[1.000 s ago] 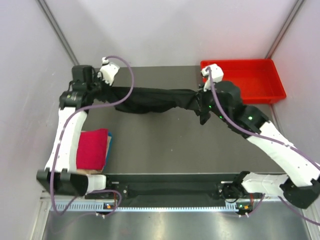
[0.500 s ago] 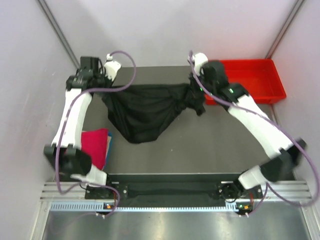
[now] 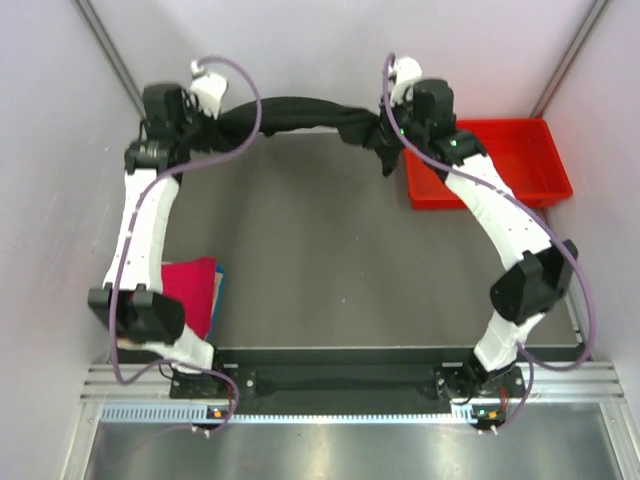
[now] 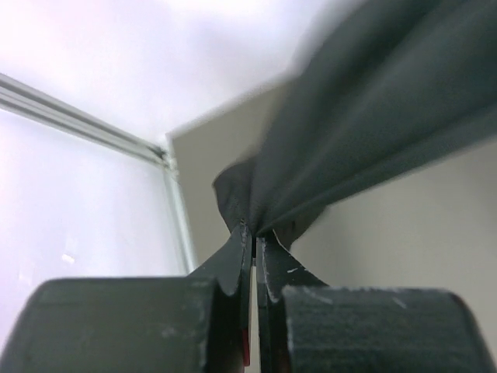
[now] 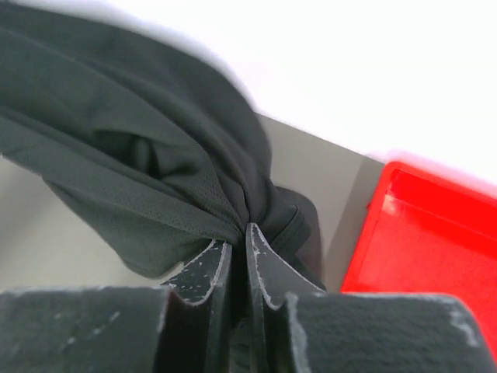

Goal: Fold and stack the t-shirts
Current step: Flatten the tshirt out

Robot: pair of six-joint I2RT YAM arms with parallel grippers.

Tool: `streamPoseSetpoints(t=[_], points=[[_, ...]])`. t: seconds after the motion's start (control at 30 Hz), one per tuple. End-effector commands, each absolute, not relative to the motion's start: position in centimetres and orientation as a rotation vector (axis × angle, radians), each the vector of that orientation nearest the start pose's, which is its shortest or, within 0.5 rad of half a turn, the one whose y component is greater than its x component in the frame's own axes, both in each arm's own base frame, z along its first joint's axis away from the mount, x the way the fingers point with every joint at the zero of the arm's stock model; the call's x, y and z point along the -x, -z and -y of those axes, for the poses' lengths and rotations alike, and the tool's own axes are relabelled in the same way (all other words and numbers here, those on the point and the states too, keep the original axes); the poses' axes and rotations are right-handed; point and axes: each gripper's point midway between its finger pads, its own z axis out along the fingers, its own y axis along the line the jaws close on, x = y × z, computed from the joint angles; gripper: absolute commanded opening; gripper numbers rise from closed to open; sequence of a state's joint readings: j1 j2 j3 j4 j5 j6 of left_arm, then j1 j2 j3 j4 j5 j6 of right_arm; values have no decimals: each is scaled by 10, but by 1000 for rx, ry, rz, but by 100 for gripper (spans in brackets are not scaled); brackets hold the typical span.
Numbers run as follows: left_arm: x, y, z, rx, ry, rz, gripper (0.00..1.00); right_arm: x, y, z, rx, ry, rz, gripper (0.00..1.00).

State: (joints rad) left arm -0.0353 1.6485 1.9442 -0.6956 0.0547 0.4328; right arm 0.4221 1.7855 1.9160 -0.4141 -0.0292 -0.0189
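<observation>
While both arms reach to the upper part of the top view, the black t-shirt [image 3: 300,112] is stretched between them as a dark, bunched band across the upper middle of the frame. It is held in the air, well above the table.

The left gripper [image 3: 212,124] is at the upper left of this view and holds the left end of the band. In the left wrist view its 2 fingers [image 4: 233,260] are pressed almost together in the lower middle of the frame. A thin fold of the black cloth is pinched at their tips, and the cloth runs from there up to the upper right corner.

The right gripper [image 3: 384,134] is at the upper right of the middle in the top view and holds the other end, where the cloth is gathered in a knot-like bunch. In the right wrist view its fingers [image 5: 203,273] stand very narrow, with the cloth caught between them. The rest of the shirt fills the upper left of that frame.

The red tray [image 3: 520,185] stands on the table at the upper right, just beside the right gripper, and it also shows at the right edge of the right wrist view.

At the lower left of the top view, the crimson t-shirt [image 3: 185,298] lies folded on the table, partly under the left arm. The edge of a blue t-shirt [image 3: 219,288] shows along its right side.
</observation>
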Motion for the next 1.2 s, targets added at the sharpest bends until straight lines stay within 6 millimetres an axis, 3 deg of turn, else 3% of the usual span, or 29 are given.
streamPoseSetpoints(t=[0.0,0.03,0.07,0.1,0.13,0.17,0.2,0.23,0.3,0.33,0.37,0.4,0.43,0.47,0.53,0.57,0.63,0.7,0.73,0.77,0.83,0.87,1.03,1.1,1.17], points=[[-454,-302,16,-645,-162,-1965,0,-472,-325,-211,499,-313,-1820,9],[-447,-291,18,-662,-160,-1964,0,-462,-281,-209,524,-311,-1911,11],[-439,-265,18,-669,-154,-2012,0,-454,-266,-206,522,-302,-1950,13],[-421,-215,19,-703,-123,-2116,0,-446,-247,-207,528,-291,-1995,15],[-410,-199,22,-727,-96,-2144,0,-433,-210,-199,515,-250,-2088,25],[-400,-183,24,-740,-72,-2174,0,-424,-198,-196,516,-240,-2121,34],[-380,-151,25,-751,-32,-2244,0,-413,-186,-200,532,-244,-2156,43],[-371,-145,27,-759,-20,-2248,0,-397,-163,-199,551,-253,-2220,52],[-350,-118,30,-795,30,-2294,0,-370,-154,-208,544,-336,-2273,59],[-344,-112,31,-810,42,-2304,0,-353,-139,-208,521,-368,-2323,63],[-334,-99,30,-832,49,-2336,0,-342,-147,-212,521,-406,-2300,64],[-329,-95,29,-834,48,-2355,0,-333,-146,-213,504,-432,-2305,64],[-324,-89,27,-838,49,-2377,0,-321,-133,-209,435,-456,-2348,64],[-317,-80,26,-852,52,-2408,0,-315,-142,-206,388,-473,-2323,63],[-310,-69,21,-852,36,-2459,0,-306,-126,-195,233,-467,-2347,59],[-305,-64,19,-855,37,-2481,0,-304,-130,-194,190,-489,-2321,57],[-301,-57,15,-856,16,-2512,0,-304,-122,-202,131,-572,-2289,54],[-302,-53,10,-849,-22,-2519,0,-309,-108,-208,120,-590,-2324,53],[-302,-52,9,-846,-31,-2523,0,-318,-112,-214,118,-605,-2313,51],[-302,-51,8,-845,-37,-2526,0,-323,-97,-217,115,-604,-2356,50],[-302,-52,9,-845,-34,-2524,0,-335,-97,-225,97,-668,-2360,47],[-301,-50,8,-847,-32,-2528,1,-339,-85,-225,87,-655,-2392,46],[-299,-45,6,-864,-45,-2536,21,-360,-76,-225,64,-587,-2396,50],[-295,-40,4,-876,-51,-2548,21,-364,-68,-219,49,-531,-2412,52],[-290,-34,3,-890,-56,-2565,29,-366,-63,-214,53,-489,-2433,59]])
